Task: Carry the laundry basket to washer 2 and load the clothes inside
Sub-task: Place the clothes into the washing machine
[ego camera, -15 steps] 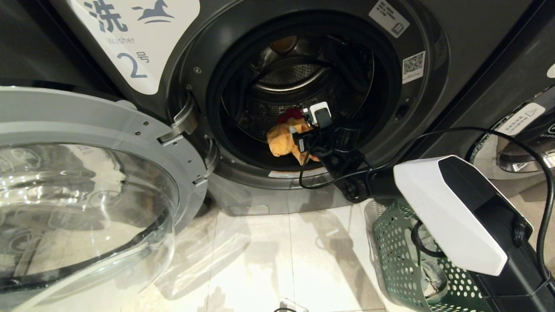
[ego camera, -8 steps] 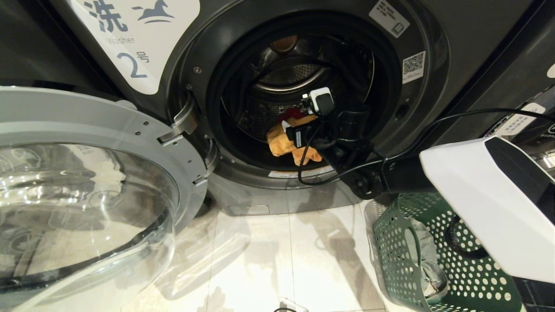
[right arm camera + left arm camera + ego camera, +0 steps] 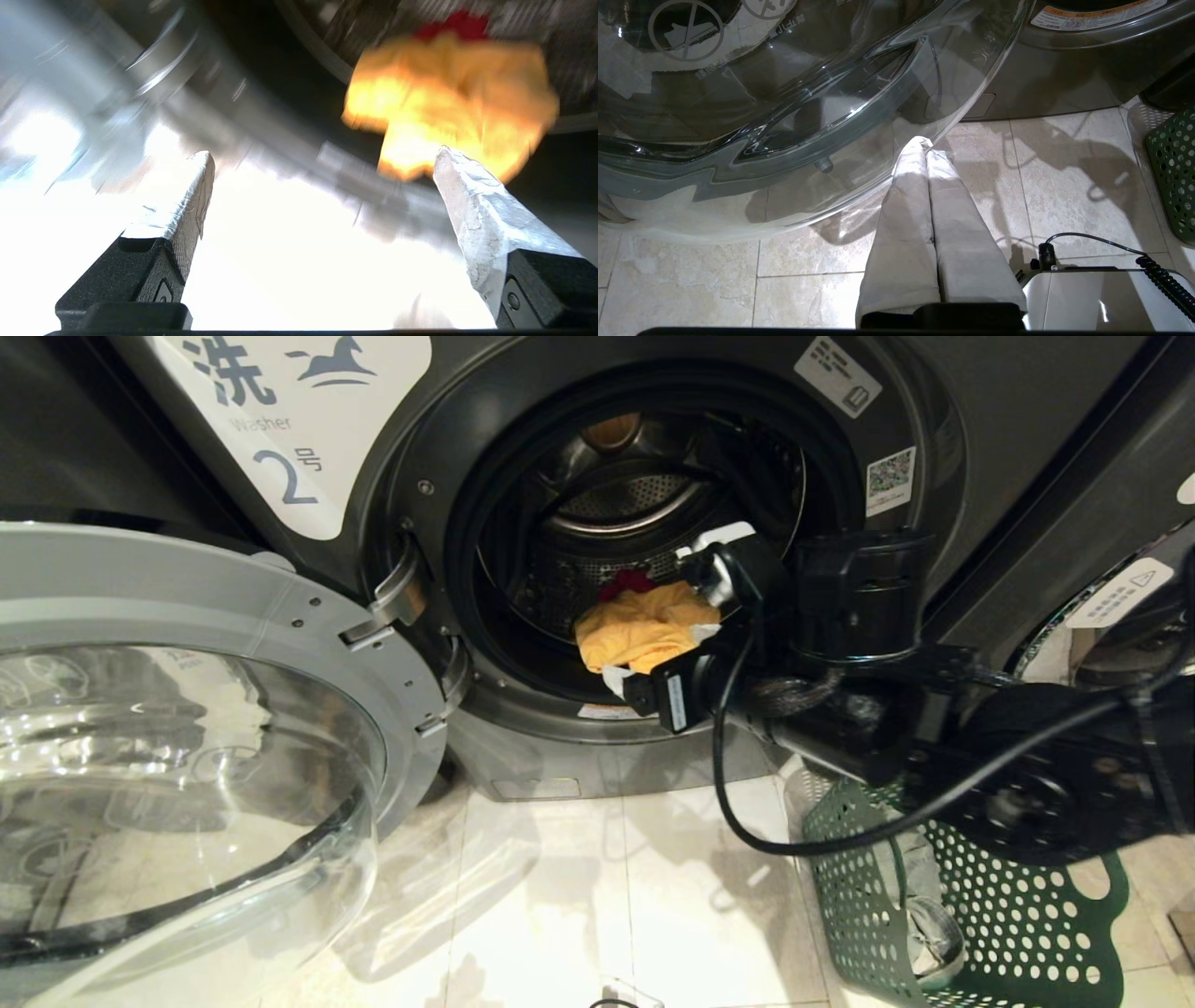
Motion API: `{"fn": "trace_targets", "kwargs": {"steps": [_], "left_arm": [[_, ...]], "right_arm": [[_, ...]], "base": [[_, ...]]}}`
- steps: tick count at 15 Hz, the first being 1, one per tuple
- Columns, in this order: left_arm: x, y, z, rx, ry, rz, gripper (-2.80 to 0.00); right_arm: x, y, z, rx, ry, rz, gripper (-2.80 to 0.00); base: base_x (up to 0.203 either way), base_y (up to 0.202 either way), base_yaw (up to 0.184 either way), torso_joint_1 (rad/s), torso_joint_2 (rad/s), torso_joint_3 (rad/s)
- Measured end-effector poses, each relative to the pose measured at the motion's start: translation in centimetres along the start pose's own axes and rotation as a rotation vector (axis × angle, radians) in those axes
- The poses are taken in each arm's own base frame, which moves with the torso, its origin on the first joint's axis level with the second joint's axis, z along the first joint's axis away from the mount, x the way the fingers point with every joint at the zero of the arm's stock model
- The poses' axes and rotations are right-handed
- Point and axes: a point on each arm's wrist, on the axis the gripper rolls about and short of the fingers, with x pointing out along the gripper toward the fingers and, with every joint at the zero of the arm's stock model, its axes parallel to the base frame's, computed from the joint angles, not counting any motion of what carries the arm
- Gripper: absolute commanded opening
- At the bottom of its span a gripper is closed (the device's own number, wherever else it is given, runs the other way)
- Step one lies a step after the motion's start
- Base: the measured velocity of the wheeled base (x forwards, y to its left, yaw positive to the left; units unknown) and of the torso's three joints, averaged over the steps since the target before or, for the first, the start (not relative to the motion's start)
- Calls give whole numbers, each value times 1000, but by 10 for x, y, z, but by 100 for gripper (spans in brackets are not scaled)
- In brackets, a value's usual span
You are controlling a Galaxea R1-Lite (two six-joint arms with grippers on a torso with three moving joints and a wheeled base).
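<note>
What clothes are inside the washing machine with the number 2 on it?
Inside washer 2 lies a yellow garment near the drum's front, with a red garment peeking out behind it. Most of the red one is covered.

Laundromat / shared laundry room: numbered front-load washer 2 point(image 3: 653, 551) with printed label point(image 3: 280, 420), another washer point(image 3: 1102, 653) close right of the right gripper point(image 3: 686, 616), tiled floor point(image 3: 597, 896), green laundry basket point(image 3: 943, 915) below it.

Glossy beige floor tiles point(image 3: 560, 896), bright glare, shadows
</note>
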Motion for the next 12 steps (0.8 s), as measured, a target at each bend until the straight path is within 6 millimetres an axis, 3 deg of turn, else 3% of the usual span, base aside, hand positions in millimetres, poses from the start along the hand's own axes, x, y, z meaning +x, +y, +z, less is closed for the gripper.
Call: {"fn": "trace_targets", "kwargs": {"steps": [4,7,9,12], "left_arm": [[0,0,0,0,0,0,-280],[0,0,0,0,0,0,-280],[0,0,0,0,0,0,-280],[0,0,0,0,0,0,-280]], "right_arm": [[-94,1,8,-20,158,114,0],[-154,-8,-6,-41,295,187,0],[-186,-15,-21,-47,328,195,0],[-215,-23,-34,-57,316,151,0]], "base": [[0,0,0,0,0,0],[0,0,0,0,0,0],[0,0,0,0,0,0],[0,0,0,0,0,0]]}}
